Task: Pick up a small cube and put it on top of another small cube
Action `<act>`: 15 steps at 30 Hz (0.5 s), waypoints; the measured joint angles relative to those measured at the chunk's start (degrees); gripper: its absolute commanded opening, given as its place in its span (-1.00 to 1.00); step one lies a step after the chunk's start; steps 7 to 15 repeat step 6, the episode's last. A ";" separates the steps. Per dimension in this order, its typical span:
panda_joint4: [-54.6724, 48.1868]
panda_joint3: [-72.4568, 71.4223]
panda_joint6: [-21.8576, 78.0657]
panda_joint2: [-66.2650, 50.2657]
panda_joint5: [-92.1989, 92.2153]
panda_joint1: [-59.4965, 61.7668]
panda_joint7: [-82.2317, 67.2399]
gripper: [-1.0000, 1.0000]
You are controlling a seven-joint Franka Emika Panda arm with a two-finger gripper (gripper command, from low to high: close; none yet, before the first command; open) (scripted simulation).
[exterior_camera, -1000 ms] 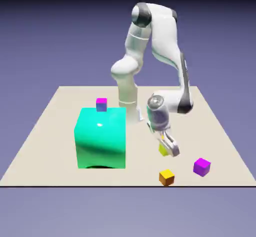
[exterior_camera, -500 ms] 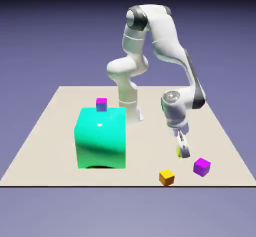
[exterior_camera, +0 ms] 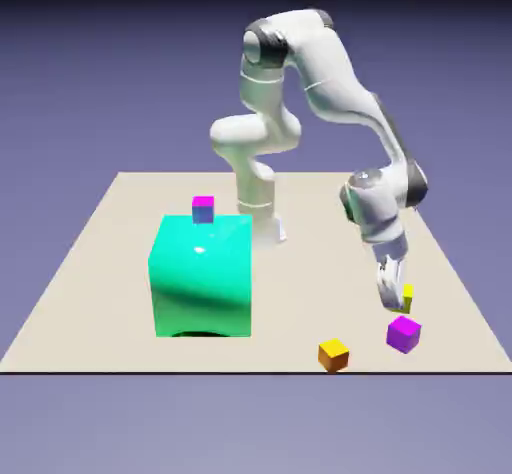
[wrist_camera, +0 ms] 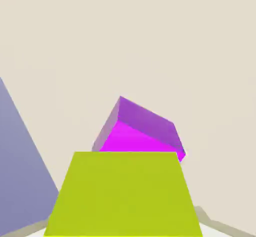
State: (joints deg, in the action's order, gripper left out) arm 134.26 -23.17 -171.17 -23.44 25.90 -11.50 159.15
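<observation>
Holding the yellow cube pinched in my claw, I see it at lower right in the exterior view, near the purple cube. In the hand view it fills bottom centre, partly covering the purple one. I can read no writing.

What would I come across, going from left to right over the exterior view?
The big teal block with a small magenta-topped cube sitting on it → the small orange cube → the small purple cube. The gripper and the yellow cube overlap the purple one's stretch, so I leave them out.
</observation>
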 measured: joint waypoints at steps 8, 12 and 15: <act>-1.12 -5.48 -4.64 -6.11 -9.29 5.85 6.23 1.00; -1.12 -5.48 -4.64 -6.11 -9.29 5.85 6.23 1.00; -1.12 -5.48 -4.64 -6.11 -9.29 5.85 6.23 1.00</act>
